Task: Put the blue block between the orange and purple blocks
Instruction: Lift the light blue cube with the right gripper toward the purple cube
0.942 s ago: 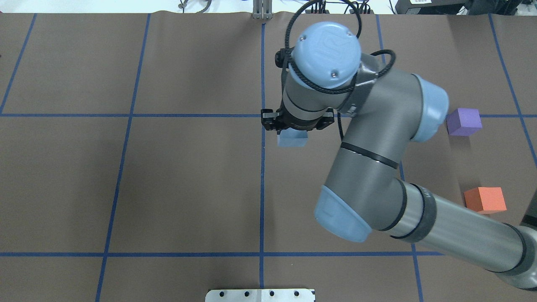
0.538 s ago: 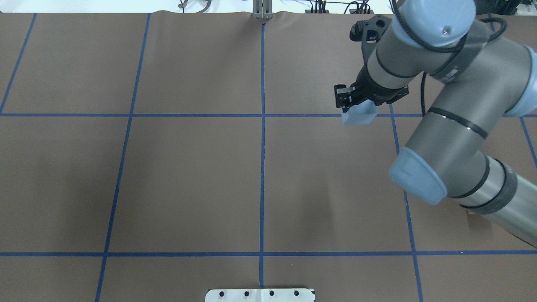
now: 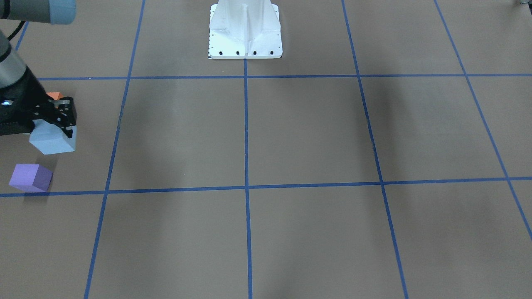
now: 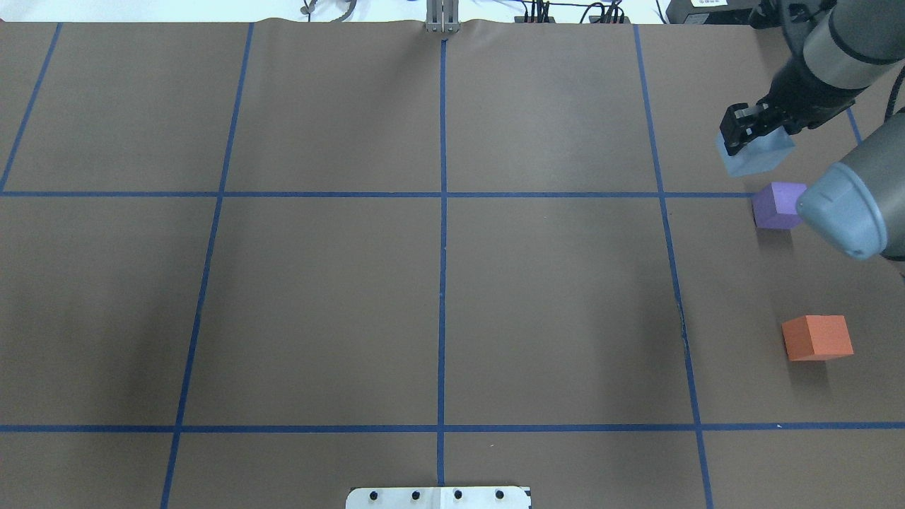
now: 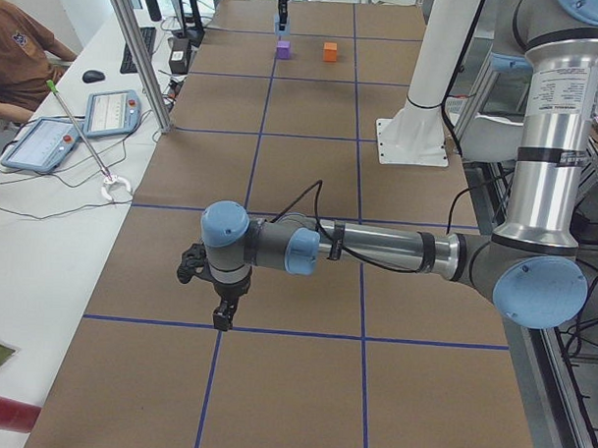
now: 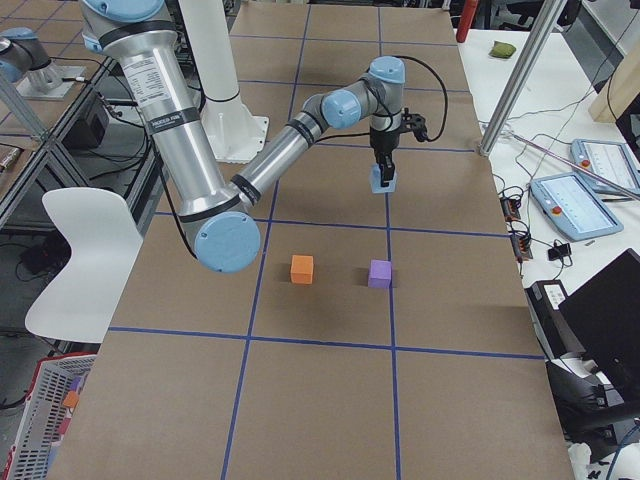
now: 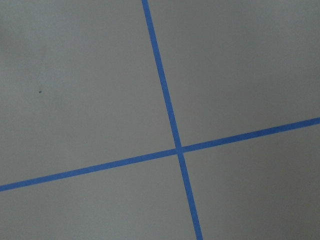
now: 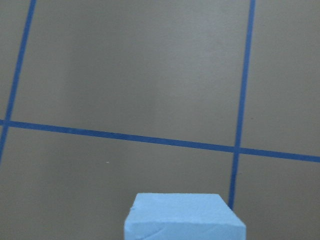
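My right gripper [image 4: 751, 133] is shut on the light blue block [image 4: 756, 157] and holds it above the table at the far right, just beyond the purple block [image 4: 776, 206]. The orange block [image 4: 816, 337] lies nearer to me on the same side. In the front view the gripper [image 3: 56, 121] holds the blue block [image 3: 52, 141] over the stretch between the purple block [image 3: 31, 177] and a sliver of the orange block [image 3: 54, 96]. The right wrist view shows the blue block [image 8: 184, 217] at its bottom edge. My left gripper [image 5: 222, 315] shows only in the left side view; I cannot tell its state.
Blue tape lines [image 4: 442, 233] divide the brown table into squares. The white base plate [image 3: 245, 41] stands at my edge. My left arm [image 5: 357, 248] stretches over the table's left end. A side desk with tablets [image 5: 46, 141] and an operator runs along the far side.
My right arm has swung from the table's middle to the far right, carrying the blue block. The purple and orange blocks, covered half a second ago, show again.
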`<state>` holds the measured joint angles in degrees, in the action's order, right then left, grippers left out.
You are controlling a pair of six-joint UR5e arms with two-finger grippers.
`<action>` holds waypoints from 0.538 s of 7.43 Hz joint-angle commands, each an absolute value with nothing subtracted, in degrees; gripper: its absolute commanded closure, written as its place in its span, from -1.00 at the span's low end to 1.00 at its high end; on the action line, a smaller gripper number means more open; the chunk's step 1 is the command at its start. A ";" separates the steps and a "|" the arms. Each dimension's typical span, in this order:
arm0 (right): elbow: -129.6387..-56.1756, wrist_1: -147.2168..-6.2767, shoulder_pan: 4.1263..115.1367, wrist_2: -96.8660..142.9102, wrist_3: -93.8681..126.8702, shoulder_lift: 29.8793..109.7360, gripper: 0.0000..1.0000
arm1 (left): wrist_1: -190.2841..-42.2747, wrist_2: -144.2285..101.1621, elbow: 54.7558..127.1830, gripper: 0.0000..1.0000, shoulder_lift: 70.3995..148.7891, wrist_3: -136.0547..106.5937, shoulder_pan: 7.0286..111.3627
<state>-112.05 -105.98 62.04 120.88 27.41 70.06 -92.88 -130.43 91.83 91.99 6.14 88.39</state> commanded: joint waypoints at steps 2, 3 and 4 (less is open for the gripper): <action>-104.96 -86.66 67.49 125.84 22.14 83.27 1.00 | -92.99 -130.34 92.81 -1.00 91.05 5.80 88.42; -105.12 -84.83 67.85 126.90 23.98 85.76 1.00 | -92.99 -130.08 92.81 -1.00 91.05 5.80 88.42; -105.12 -84.47 67.76 127.00 27.21 88.83 1.00 | -92.99 -129.90 92.81 -1.00 91.32 5.80 88.33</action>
